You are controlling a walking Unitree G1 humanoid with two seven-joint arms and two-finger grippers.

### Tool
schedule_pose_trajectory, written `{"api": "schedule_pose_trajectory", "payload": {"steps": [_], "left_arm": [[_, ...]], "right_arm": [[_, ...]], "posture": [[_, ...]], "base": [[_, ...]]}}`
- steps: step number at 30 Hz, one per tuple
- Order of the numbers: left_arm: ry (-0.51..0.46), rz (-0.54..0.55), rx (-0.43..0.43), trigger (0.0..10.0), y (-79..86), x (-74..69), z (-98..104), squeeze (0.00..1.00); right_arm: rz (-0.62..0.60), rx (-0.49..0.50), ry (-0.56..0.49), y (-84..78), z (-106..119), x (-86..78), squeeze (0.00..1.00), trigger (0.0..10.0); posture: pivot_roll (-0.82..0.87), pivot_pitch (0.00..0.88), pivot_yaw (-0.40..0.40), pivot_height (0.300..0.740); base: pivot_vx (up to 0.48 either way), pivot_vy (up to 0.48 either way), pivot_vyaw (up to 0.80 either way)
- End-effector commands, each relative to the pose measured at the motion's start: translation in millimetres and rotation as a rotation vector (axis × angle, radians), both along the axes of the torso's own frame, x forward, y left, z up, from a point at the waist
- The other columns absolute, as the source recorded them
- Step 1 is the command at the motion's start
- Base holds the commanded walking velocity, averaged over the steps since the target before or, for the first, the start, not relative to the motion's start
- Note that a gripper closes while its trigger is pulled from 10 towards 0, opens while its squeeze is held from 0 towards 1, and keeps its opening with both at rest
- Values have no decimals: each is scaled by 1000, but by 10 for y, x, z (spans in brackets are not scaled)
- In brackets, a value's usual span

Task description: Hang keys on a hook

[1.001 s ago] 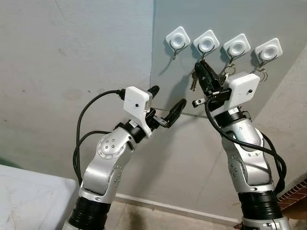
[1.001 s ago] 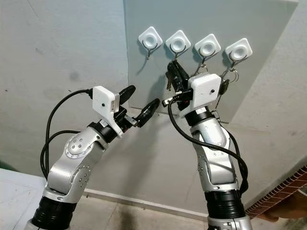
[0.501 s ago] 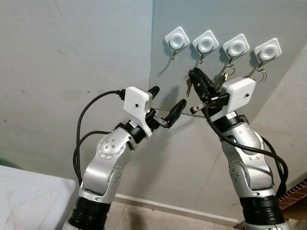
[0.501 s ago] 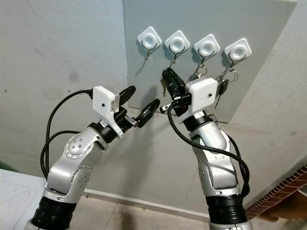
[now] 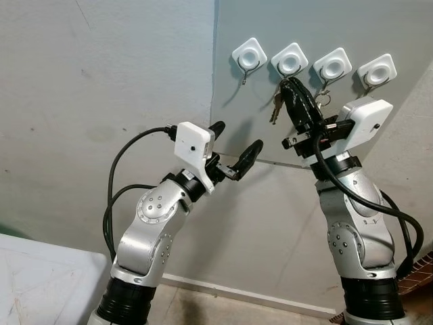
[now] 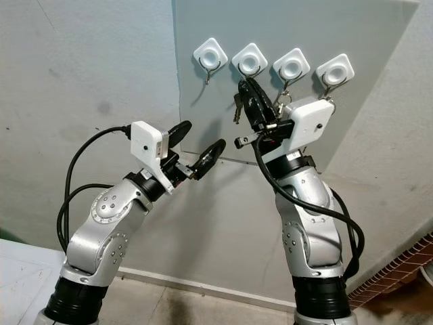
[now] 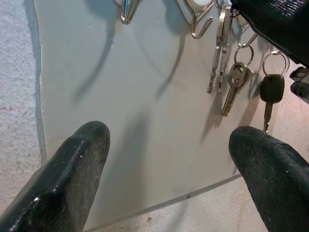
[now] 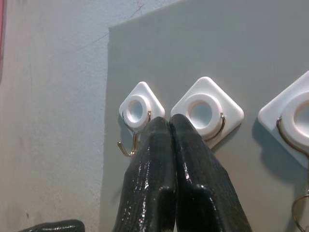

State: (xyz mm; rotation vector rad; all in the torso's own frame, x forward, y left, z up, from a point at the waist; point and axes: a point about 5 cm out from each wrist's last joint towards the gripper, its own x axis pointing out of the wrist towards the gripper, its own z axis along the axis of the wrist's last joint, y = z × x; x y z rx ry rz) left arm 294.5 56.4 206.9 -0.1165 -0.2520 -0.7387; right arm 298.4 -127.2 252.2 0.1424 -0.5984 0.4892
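Observation:
Four white square hooks are fixed in a row on a grey wall panel (image 5: 257, 20). My right gripper (image 5: 292, 87) is raised to the second hook (image 5: 289, 59), its tips just under the hook's metal prong, and it is shut on a bunch of silver keys (image 5: 275, 108) that dangles below its fingers. In the right wrist view the shut fingertips (image 8: 169, 122) sit between the first hook (image 8: 140, 108) and the second hook (image 8: 205, 111). Whether the key ring is over the prong I cannot tell. My left gripper (image 5: 235, 139) stands open lower left, holding nothing.
The third hook (image 5: 333, 64) and fourth hook (image 5: 377, 70) each carry keys; a silver key (image 7: 235, 79) and a black-headed key (image 7: 271, 91) hang there. The first hook (image 5: 249, 54) is bare. A white surface (image 5: 40, 277) lies at lower left.
My right gripper dipped down and left with the keys, then rose back up to the second hook, its wrist turned. The left arm has stayed put.

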Motion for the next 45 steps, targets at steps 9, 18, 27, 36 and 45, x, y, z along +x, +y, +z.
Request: {"api": "schedule_pose_trajectory", "payload": {"steps": [9, 18, 27, 36, 45], "left_arm": [[-30, -4, -3, 10000, -1, -6, 88, 0], [-29, -4, -7, 10000, -1, -11, 86, 0], [-29, -16, -15, 10000, -21, -18, 101, 0], [-31, -14, -13, 10000, -14, -19, 104, 0], [-26, -13, -16, 10000, -13, -23, 93, 0]], "right_arm": [[0, 64, 23, -46, 57, 33, 0, 10000], [0, 178, 71, -120, 27, 62, 0, 10000], [17, 266, 140, -161, -54, 71, 0, 10000], [67, 221, 141, -120, -78, 23, 0, 10000], [125, 189, 118, -65, -56, -27, 0, 10000]], "posture": [[50, 0, -6, 740], [51, 0, -7, 740], [45, 0, -4, 740], [50, 0, -3, 740], [48, 0, -4, 740]], "base": [[0, 0, 0], [0, 0, 0], [0, 0, 0], [0, 0, 0], [0, 0, 0]]}}
